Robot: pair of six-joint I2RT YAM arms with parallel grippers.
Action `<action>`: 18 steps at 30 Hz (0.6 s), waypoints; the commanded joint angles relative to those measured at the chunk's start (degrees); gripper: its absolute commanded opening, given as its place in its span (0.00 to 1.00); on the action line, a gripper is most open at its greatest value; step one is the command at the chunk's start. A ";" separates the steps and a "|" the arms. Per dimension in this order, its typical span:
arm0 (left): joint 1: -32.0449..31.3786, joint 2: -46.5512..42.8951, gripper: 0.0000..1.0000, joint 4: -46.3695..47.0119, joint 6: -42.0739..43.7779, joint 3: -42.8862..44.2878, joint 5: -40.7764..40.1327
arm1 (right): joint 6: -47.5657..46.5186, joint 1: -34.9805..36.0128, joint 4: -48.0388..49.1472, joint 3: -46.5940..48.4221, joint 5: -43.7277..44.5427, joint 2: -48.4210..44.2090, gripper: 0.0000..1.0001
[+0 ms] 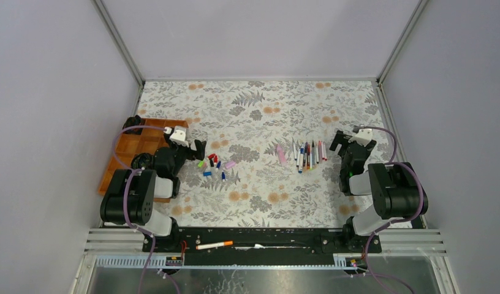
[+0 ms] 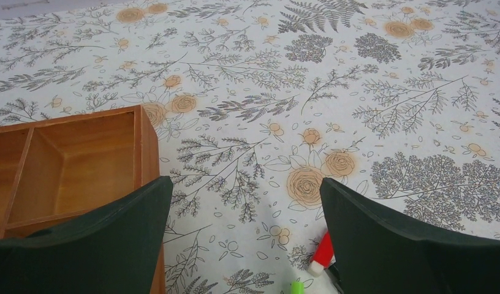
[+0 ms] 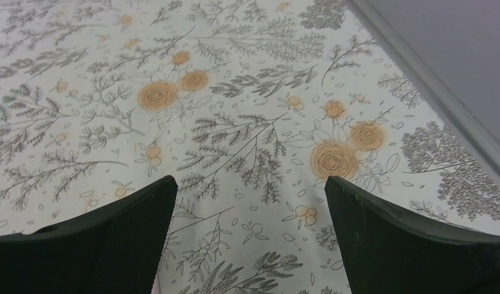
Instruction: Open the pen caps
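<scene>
Where the pens lie: well to the right of the wooden tray (image 1: 136, 144), you have the pens (image 1: 309, 154) bunched roughly side by side on the flowered cloth (image 1: 266, 110). A pink highlighter (image 1: 282, 154) sits on the tray side of the bunch. One stray pen (image 1: 214, 245) lies on the black rail, nearer the arm bases than the tray.
Pen caps: the pen caps (image 1: 214, 164) are scattered just right of the tray, between it and the pens, loose and apart from any barrel. Your left wrist view catches a red cap (image 2: 323, 252) and a green cap (image 2: 296, 286).
Left gripper: the left gripper (image 1: 197, 147) hangs just right of the tray, at the tray-side edge of the caps. Its fingers are spread wide with nothing between them.
Right gripper: the right gripper (image 1: 338, 139) is farthest from the tray, beyond the pens. It is spread just as wide and empty, and its own view shows only cloth.
Progress: many caps look already off. Whether any pen in the bunch wears one is too small to tell.
Handling: expect light, stiff, smooth plastic that rolls or skids when nudged — clamp the barrel mid-length.
Where to grip: pinch a cap across its sides and pull straight along the pen — a crooked tug will likely slip off.
</scene>
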 commanded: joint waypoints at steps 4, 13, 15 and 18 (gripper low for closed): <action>-0.01 0.31 0.98 1.47 -0.28 0.13 -1.40 | 1.62 -0.22 -0.76 -0.87 -3.26 -1.12 1.00; -0.01 0.36 0.99 1.20 -0.35 0.32 -1.49 | 1.68 -0.22 -1.15 -0.75 -3.33 -1.21 1.00; -0.01 0.40 0.99 1.17 -0.36 0.32 -1.49 | 1.65 -0.22 -1.07 -0.75 -3.33 -1.21 1.00; -0.01 0.49 0.99 1.26 -0.36 0.33 -1.57 | 1.66 -0.21 -1.05 -0.72 -3.38 -1.28 1.00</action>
